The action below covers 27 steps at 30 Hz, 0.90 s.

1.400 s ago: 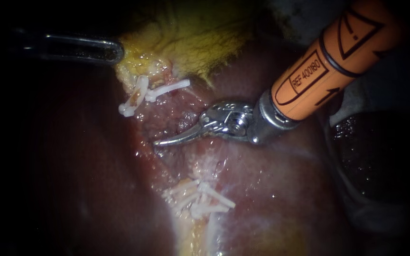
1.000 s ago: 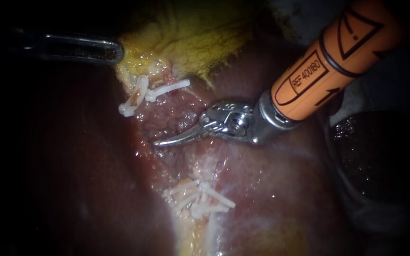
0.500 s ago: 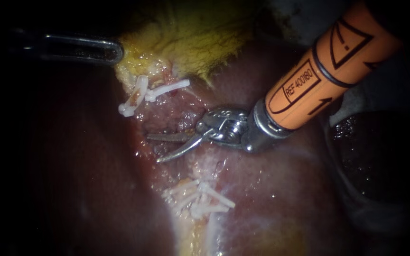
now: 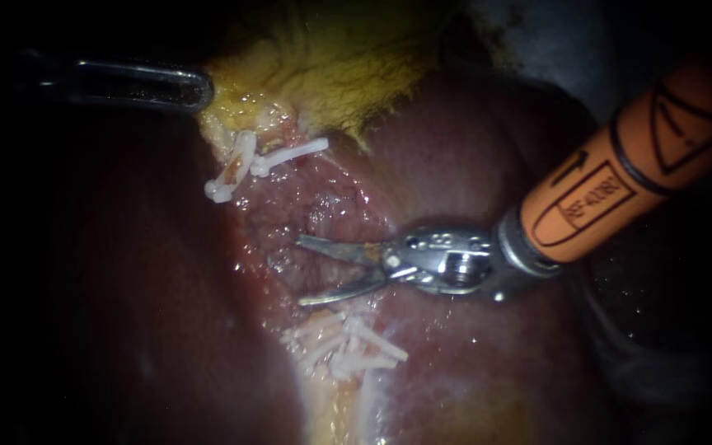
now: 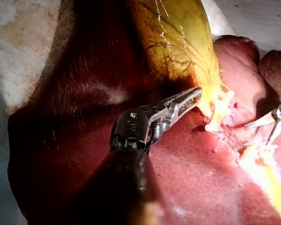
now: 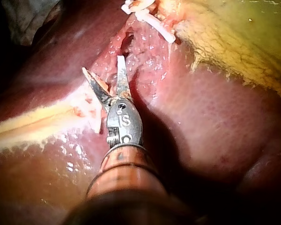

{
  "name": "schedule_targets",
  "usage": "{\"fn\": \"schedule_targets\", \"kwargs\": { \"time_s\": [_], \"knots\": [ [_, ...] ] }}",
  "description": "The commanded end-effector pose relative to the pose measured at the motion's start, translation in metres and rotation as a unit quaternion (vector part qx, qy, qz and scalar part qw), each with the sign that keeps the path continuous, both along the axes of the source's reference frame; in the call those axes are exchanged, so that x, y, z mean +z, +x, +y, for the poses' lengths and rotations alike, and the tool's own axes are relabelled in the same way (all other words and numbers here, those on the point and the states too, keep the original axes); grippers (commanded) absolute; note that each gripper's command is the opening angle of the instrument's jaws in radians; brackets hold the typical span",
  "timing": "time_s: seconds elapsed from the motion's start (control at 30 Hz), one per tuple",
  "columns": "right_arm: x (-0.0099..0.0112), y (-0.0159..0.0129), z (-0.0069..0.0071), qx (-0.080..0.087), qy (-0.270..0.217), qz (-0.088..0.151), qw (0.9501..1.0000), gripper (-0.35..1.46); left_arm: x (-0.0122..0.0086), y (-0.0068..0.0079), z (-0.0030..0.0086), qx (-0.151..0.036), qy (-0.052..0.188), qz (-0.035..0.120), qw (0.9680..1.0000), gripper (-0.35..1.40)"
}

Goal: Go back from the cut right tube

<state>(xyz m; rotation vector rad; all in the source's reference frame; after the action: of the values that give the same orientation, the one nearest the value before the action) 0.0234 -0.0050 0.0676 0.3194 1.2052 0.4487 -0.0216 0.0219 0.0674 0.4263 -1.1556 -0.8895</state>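
Left instrument (image 4: 202, 89): most of its shaft is lost in the dark in the endoscope view. In the left wrist view its (image 5: 198, 92) jaws are pressed together on the yellow lower edge of the gallbladder (image 4: 331, 66).

Right instrument (image 4: 300, 270): blades spread, nothing between them, just over raw tissue on the liver (image 4: 471, 371). The right wrist view (image 6: 102, 64) shows the same gap.

Cut tube (image 4: 331, 317): you can hardly tell its ends from the raw bed. Upper clips (image 4: 290, 154) lie near the gallbladder and the lower clips (image 4: 348, 342) just beside the lower blade, with the blades between the two groups.
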Motion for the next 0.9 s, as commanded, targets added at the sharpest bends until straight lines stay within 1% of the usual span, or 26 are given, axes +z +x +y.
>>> {"fn": "schedule_targets", "kwargs": {
  "time_s": [0.03, 0.1, 0.17, 0.23, 0.27, 0.3, 0.4, 0.47, 0.53, 0.63, 0.9],
  "knots": [
    [-0.0003, -0.0007, -0.0001, 0.000, -0.007, -0.001, 1.0000, 1.43, 0.0000, 0.0000, 0.0000, 0.000, 0.000, 0.000, 1.0000, -0.35],
    [-0.0011, -0.0024, -0.0001, -0.009, -0.021, -0.017, 0.9996, 1.43, 0.0000, 0.0000, 0.0000, 0.000, 0.000, 0.000, 1.0000, -0.35],
    [-0.0020, -0.0039, 0.0002, -0.028, -0.035, -0.040, 0.9982, 1.43, 0.0000, -0.0001, 0.0000, 0.000, 0.000, 0.000, 1.0000, -0.35],
    [-0.0029, -0.0050, 0.0005, -0.048, -0.039, -0.066, 0.9959, 1.43, 0.0000, -0.0001, 0.0000, 0.000, 0.000, 0.000, 1.0000, -0.35],
    [-0.0035, -0.0057, 0.0008, -0.063, -0.045, -0.082, 0.9936, 1.43, 0.0000, -0.0001, 0.0000, 0.000, 0.000, 0.000, 1.0000, -0.35],
    [-0.0040, -0.0062, 0.0011, -0.074, -0.047, -0.096, 0.9915, 1.43, 0.0000, -0.0001, 0.0000, 0.000, 0.000, 0.000, 1.0000, -0.35],
    [-0.0055, -0.0075, 0.0020, -0.102, -0.054, -0.132, 0.9844, 1.43, 0.0000, -0.0001, 0.0000, 0.000, 0.000, 0.000, 1.0000, -0.35],
    [-0.0063, -0.0079, 0.0026, -0.111, -0.053, -0.147, 0.9814, 1.43, 0.0000, 0.0000, 0.0000, 0.000, 0.000, 0.000, 1.0000, -0.35],
    [-0.0071, -0.0081, 0.0034, -0.121, -0.060, -0.154, 0.9787, 1.43, 0.0000, 0.0000, 0.0000, 0.000, 0.000, 0.000, 1.0000, -0.35],
    [-0.0078, -0.0082, 0.0041, -0.122, -0.060, -0.154, 0.9786, 1.43, 0.0000, 0.0000, 0.0000, 0.000, 0.000, 0.000, 1.0000, -0.35],
    [-0.0077, -0.0085, 0.0039, -0.123, -0.060, -0.154, 0.9786, 1.43, 0.0000, -0.0001, 0.0000, 0.000, 0.000, 0.000, 1.0000, -0.35]
  ]
}}
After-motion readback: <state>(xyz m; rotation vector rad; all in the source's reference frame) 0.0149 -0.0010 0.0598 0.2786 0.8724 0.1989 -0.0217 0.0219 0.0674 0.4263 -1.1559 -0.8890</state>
